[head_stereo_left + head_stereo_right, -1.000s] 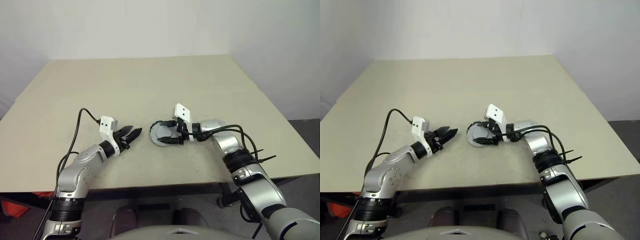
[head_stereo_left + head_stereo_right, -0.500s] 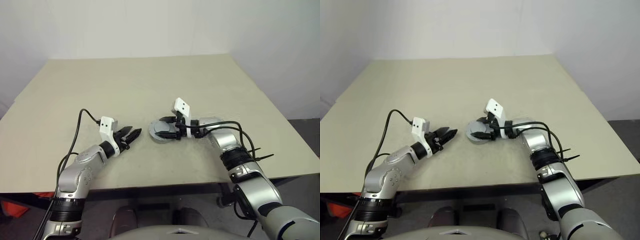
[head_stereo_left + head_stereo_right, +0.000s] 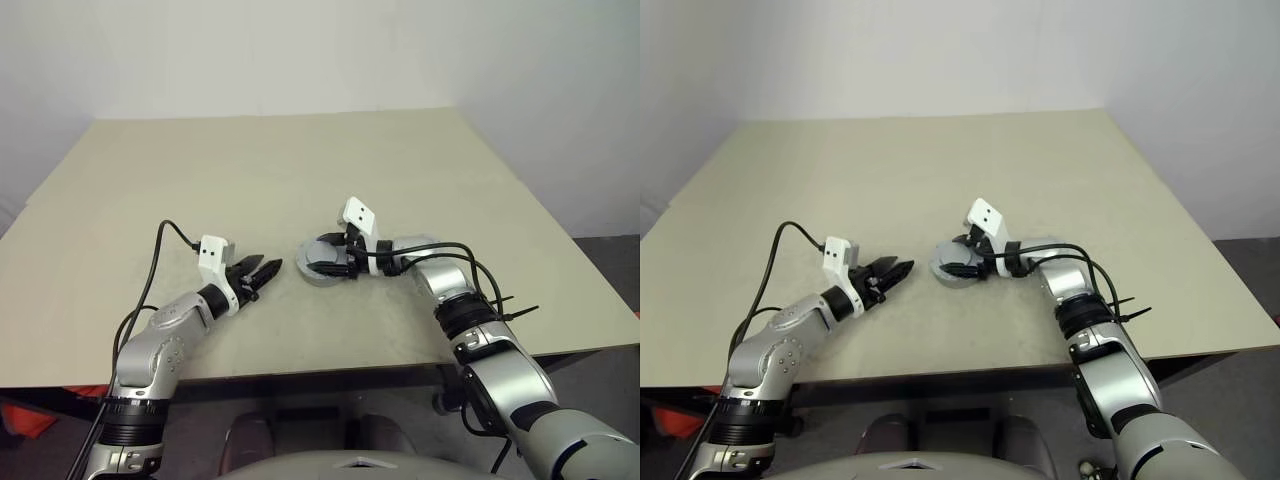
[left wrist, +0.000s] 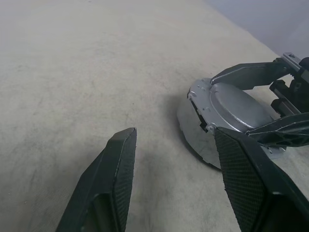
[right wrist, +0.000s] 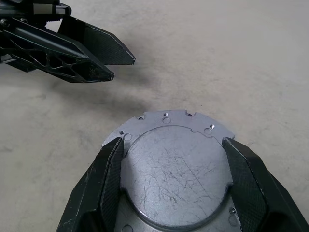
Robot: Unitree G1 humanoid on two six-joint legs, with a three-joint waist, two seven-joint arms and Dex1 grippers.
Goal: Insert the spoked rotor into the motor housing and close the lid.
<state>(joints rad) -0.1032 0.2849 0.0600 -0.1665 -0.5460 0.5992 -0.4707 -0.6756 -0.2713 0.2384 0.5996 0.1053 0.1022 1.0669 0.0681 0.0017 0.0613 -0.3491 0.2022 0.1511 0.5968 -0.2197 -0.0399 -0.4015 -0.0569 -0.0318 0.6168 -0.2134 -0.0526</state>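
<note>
Your right gripper (image 3: 333, 261) reaches in level from the right, its 2 fingers clamped on the lid's (image 5: 176, 166) opposite edges. The lid sits on the motor housing. Your left gripper (image 3: 262, 274) hangs just beside it, fingers parted, holding nothing.

A second ago the lid (image 3: 322, 259) stood tilted in the right end effector (image 3: 327, 262), with an open dark-rimmed ring showing beneath it. Now it lies flat and level as a grey disc, the fingers (image 5: 107, 180) either side of it. The right end effector has also swung slightly away from the robot, across the tabletop (image 3: 300, 170).
</note>
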